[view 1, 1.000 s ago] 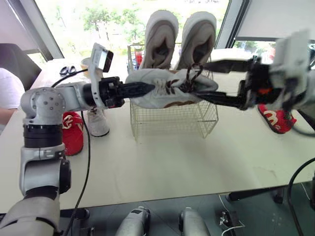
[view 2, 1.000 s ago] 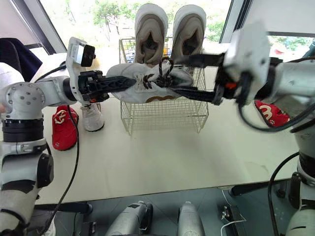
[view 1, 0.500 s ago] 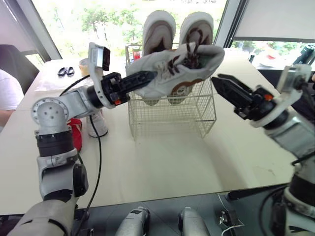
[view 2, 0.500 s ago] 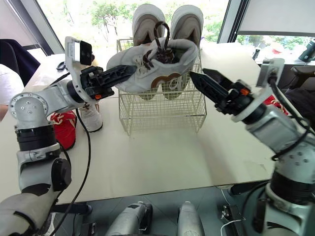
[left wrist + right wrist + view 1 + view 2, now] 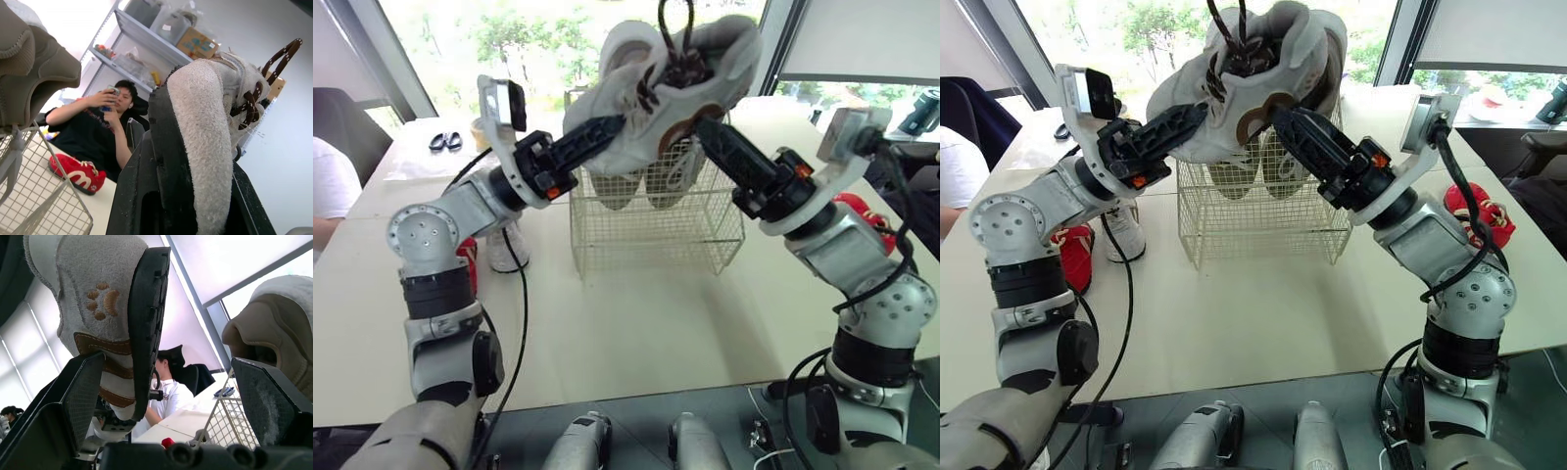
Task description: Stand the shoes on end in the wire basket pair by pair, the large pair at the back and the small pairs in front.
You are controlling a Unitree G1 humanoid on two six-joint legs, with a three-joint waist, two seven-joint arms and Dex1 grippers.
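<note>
White shoe [image 5: 680,83]: head view, raised above the wire basket [image 5: 656,230], laces up.
Large pair [image 5: 641,181]: on end inside the basket.
Left claw [image 5: 195,132]: left wrist view, clamped on the white shoe.
Right claw [image 5: 168,362]: right wrist view, fingers wide apart, shoe sole beside one.

Item count by kind, as I see it.

- Shoes, total: 6.
  - beige shoes [image 5: 612,188]: 2.
  - white shoes [image 5: 651,117]: 2.
  - red shoes [image 5: 1474,211]: 2.
- Basket [image 5: 656,235]: 1.
- Table [image 5: 656,323]: 1.
- Scissors [image 5: 443,141]: 1 pair.
- Persons, told apart by clothing: 2.
  - person in white [image 5: 328,191]: 1.
  - person in black [image 5: 98,132]: 1.
- My grippers: 2.
  - left gripper [image 5: 607,130]: 1.
  - right gripper [image 5: 168,362]: 1.
  - fingers per gripper: 2.
</note>
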